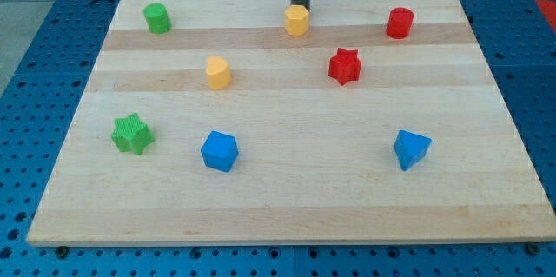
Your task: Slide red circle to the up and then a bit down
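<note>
Red circle [400,23] is seen near the counter's [287,207] top right edge, well apart from my tip [299,5], which sits just above the yellow block [297,20]. No gripper is fitted. Judged light, rigid, easily slid; its lower side should be pushed.

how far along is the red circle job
Nothing looks done: the red circle already sits near the view's top right of the board, but my tip is nowhere near it. My tip is at the top centre, right at the top edge of the yellow hexagon. Left: travel right to the red circle, push it up, then slightly down.
</note>
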`<state>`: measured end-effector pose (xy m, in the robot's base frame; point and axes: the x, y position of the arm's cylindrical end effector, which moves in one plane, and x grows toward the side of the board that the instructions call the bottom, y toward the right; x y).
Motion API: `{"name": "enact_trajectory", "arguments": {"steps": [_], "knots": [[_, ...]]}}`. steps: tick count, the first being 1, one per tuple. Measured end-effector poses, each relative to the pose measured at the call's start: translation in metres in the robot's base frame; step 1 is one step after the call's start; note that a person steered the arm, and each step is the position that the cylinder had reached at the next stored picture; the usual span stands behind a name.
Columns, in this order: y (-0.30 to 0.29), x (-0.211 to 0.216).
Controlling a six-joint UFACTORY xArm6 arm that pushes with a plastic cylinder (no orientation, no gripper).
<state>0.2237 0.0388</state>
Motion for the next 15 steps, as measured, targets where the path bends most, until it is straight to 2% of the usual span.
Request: {"name": "enact_trajectory", "arguments": {"steps": [1,2,3,4,5,6,7,8,9,11,13,15], "knots": [[0.047,0.0],[0.06,0.015],[0.046,0.038],[0.049,0.081],[0.075,0.106],[0.138,0.092],[0.153,0.06],[0.153,0.043],[0.153,0.054],[0.103,0.062],[0.103,-0.025],[0.155,-0.023]]}}
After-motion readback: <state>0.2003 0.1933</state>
